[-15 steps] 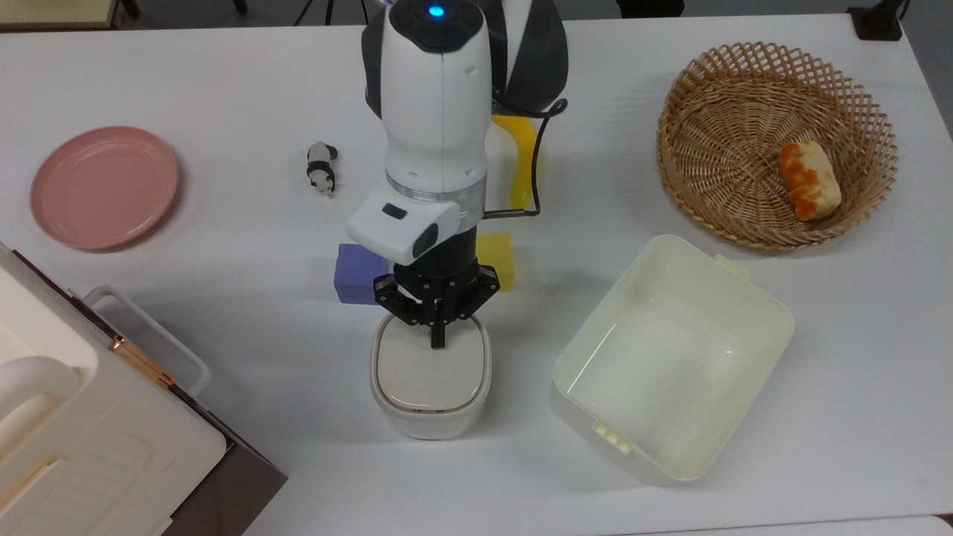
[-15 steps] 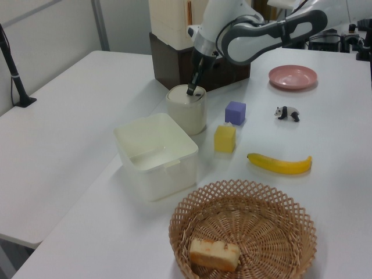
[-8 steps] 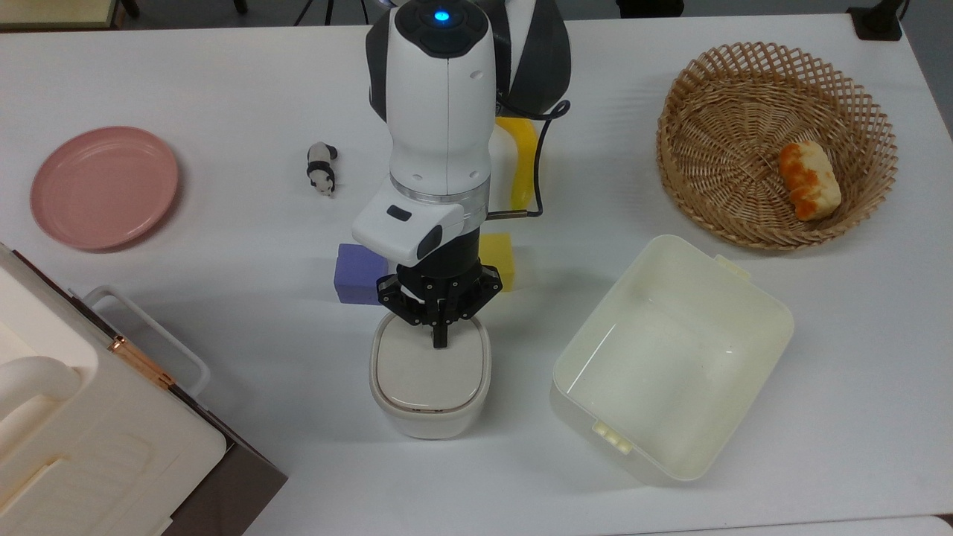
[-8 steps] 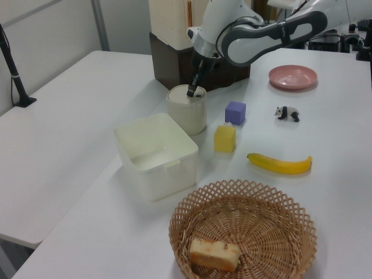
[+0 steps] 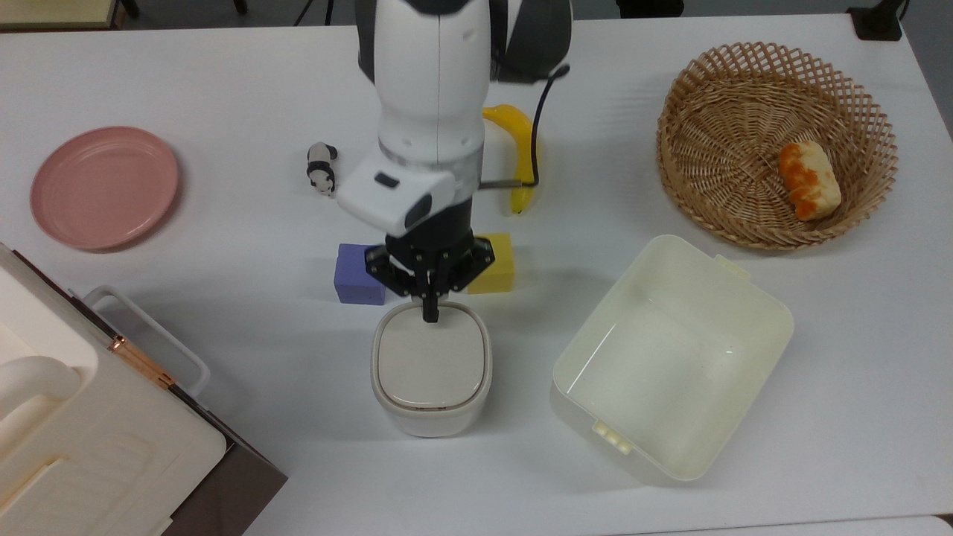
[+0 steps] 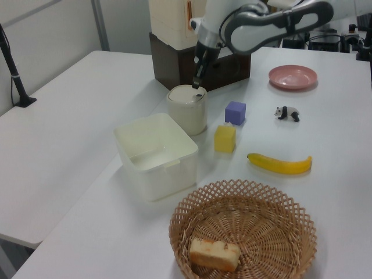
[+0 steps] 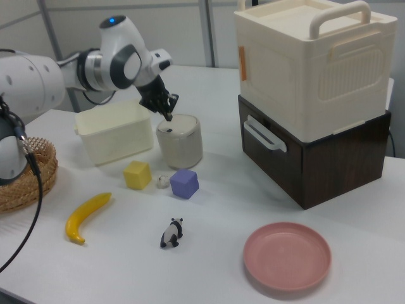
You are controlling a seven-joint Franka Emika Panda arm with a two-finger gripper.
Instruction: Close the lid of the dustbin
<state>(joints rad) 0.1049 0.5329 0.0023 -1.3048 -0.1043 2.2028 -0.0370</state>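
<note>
— What sits on your white table (image 5: 223, 89)?
— A pink plate (image 5: 104, 186), panda (image 5: 322, 168), banana (image 5: 517, 149), purple cube (image 5: 357, 274), yellow cube (image 5: 495, 273), dustbin (image 5: 430, 372), cream tub (image 5: 670, 357), basket (image 5: 774, 141), and a dark box (image 7: 316, 155).

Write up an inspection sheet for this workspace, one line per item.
Surface: white table, no spills seen.
Job's things: lid lies flat, closed on the dustbin.
Clutter: purple cube, yellow cube, banana, toy panda, pink plate, cream tub, wicker basket holding a piece of bread.
Grippers: gripper shut, fingertips just above the lid's rear edge.
Cables: black cable hangs off the wrist, over the banana in the top view.
Surroundings: cream appliance on a dark brown base.
</note>
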